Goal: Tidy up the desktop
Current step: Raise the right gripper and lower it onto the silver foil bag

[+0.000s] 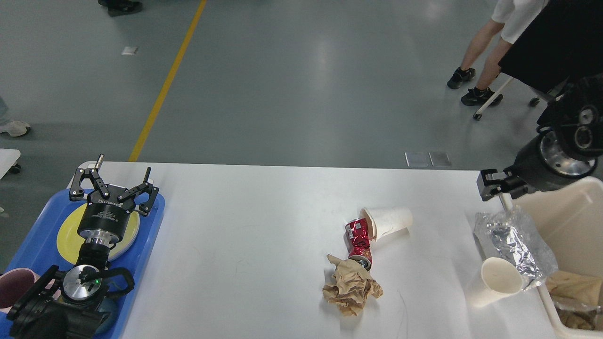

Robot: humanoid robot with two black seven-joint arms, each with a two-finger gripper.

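Note:
The white desktop (264, 226) spans the view. On it lie a tipped white paper cup (388, 221), a crushed red can (359, 239) and a crumpled brown paper wad (351, 288) in a cluster right of centre. Further right a second paper cup (499, 278) rests against crinkled silver foil (513, 244). My left gripper (114, 185) stands open and empty above the blue tray (146, 235) and its yellow plate (68, 235). My right gripper (494, 185) hovers over the desktop's far right corner; its fingers are seen dark and end-on.
A cream bin (572, 221) stands off the right edge with brown paper inside. A maroon cup (12, 289) sits at the tray's near left. People's legs and a wheeled chair are on the grey floor behind the table.

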